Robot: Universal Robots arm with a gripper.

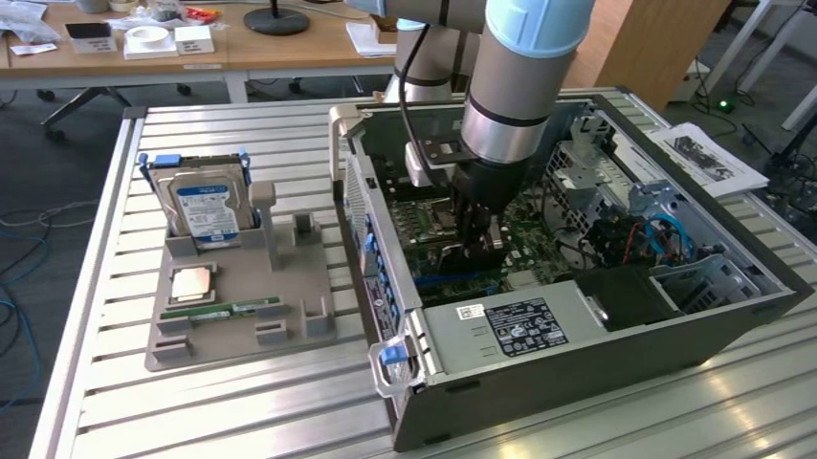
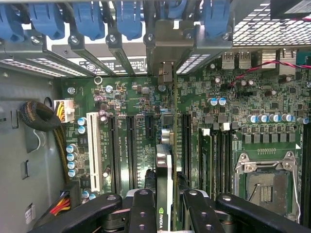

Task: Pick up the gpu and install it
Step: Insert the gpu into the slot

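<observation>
The gpu shows edge-on as a thin card with a green label, standing upright over the motherboard between two long black slots. Its silvery end bracket reaches the case's rear wall under the blue clips. My gripper is shut on the card, one black finger on each side. In the exterior view my gripper reaches straight down into the open computer case, with the dark gpu low against the board. Whether the card's edge sits in a slot is hidden.
A grey holder at the exterior view's left carries a hard drive, a green memory stick and a small square chip. Inside the case are the CPU socket, a white slot and cable bundles.
</observation>
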